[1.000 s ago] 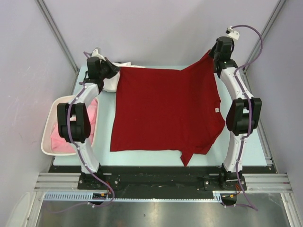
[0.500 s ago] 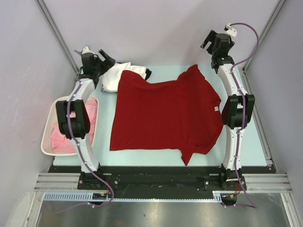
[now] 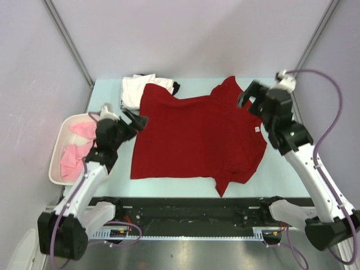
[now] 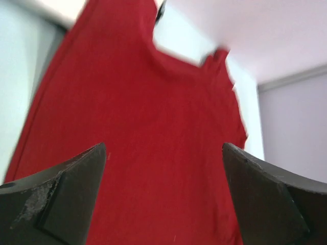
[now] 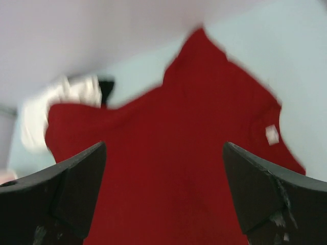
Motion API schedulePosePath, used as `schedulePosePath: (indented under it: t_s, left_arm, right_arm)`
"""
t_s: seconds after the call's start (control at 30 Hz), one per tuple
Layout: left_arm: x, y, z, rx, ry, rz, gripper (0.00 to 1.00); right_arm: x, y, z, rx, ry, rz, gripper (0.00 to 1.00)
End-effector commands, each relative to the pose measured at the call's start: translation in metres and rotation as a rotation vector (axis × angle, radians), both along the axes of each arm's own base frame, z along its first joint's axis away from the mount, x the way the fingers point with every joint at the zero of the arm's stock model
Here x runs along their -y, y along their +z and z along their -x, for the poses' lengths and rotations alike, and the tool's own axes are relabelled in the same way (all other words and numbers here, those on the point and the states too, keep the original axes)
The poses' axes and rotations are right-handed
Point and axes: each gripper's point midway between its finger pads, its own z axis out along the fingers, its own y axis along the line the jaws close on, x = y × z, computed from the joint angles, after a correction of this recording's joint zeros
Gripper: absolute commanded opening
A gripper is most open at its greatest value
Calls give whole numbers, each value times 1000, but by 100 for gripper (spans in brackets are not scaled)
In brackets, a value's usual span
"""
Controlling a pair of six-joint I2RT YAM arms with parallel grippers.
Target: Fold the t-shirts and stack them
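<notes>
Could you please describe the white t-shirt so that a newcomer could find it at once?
On the pale blue table, go to the far left corner, beyond the spread dark red t-shirt. The white t-shirt lies there bundled, partly under the red one's corner; it is the only white garment, with black cloth at its right.

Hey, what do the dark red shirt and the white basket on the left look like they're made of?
The dark red t-shirt looks like soft, matte knit cloth, probably cotton: it lies limp and flat with small wrinkles and no shine. The white basket looks like smooth moulded plastic: its thin rounded rim holds an even shape.
</notes>
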Motion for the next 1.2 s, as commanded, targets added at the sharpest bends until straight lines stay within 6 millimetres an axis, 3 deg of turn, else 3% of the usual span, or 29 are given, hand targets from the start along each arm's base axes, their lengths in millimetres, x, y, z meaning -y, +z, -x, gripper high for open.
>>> schedulePosePath:
  t_s: [0.0, 0.17, 0.27, 0.4, 0.47, 0.63, 0.7, 1.03, 1.07, 1.1, 1.17]
  left_arm:
    - [4, -51, 56, -141, -21, -21, 100]
    - [6, -82, 93, -217, -70, -51, 100]
    - [13, -102, 107, -285, -124, -55, 100]
    - [28, -121, 117, -366, -201, -48, 100]
    - [33, -123, 118, -363, -216, -57, 100]
    - [43, -127, 116, -354, -252, -36, 100]
    - [46, -127, 114, -357, -267, -30, 100]
    - [55, -124, 105, -349, -316, -31, 99]
    - [55, -123, 104, -344, -314, -31, 99]
    - [56, -122, 103, -339, -318, -36, 99]
    - [55, -121, 101, -337, -314, -39, 99]
  right_arm:
    - [-16, -118, 76, -394, 45, 94, 97]
    - [-39, -197, 148, -635, 77, 26, 89]
    - [-54, -226, 175, -712, 80, -31, 85]
    - [-46, -240, 191, -707, -24, -63, 81]
    - [-34, -239, 194, -664, -100, -98, 75]
    - [-17, -274, 212, -714, -192, -119, 66]
    - [-10, -289, 217, -725, -248, -133, 66]
    - [6, -315, 218, -706, -371, -130, 63]
    - [7, -317, 218, -705, -372, -125, 59]
    - [7, -318, 215, -693, -372, -114, 47]
    - [5, -318, 210, -677, -363, -107, 31]
